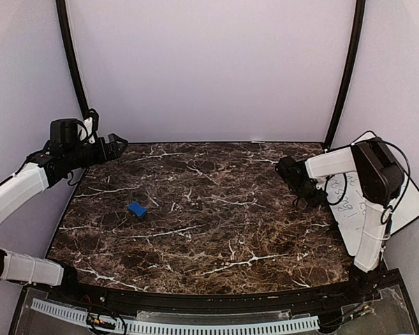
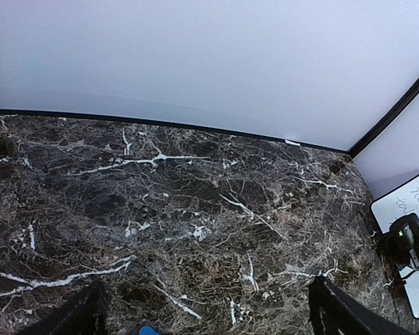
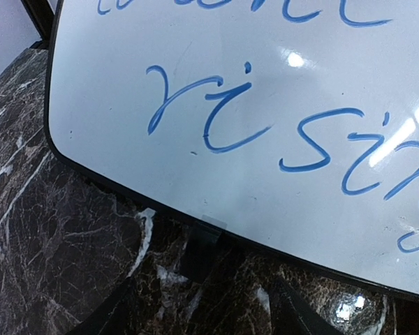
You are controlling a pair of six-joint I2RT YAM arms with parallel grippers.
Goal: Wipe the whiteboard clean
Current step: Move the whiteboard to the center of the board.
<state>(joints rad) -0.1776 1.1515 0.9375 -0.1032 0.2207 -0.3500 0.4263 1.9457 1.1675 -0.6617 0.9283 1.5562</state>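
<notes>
Top external view: shows the whiteboard at the right side of the bench, beside the right wall and well apart from the blue eraser lying left of centre. Sits skewed to the bench edges, one rounded corner pointing toward the far right corner, another toward the right wall. Long axis not fully readable behind the right arm, which covers the middle of the board; cannot tell whether flat or propped. Carries handwriting in lines laid roughly near to far, sideways to this camera. Places the right fingers just at the board's left edge, aimed down and rightward at it. Right wrist view: looks onto a rounded corner and a black-rimmed edge of the board, slanting from upper left to lower right, with blue cursive words slanting much the same way. Shows both fingers only as dim dark shapes at the bottom, spread apart, marble alone between them, gripping nothing, board edge just ahead of the tips. Left wrist view: shows the left fingers spread wide at the two bottom corners, empty, raised above the bench's left side and aimed across it. Catches the board small at the right edge, a rounded corner turned toward the bench centre, and a sliver of the eraser at the bottom edge between the fingers.
</notes>
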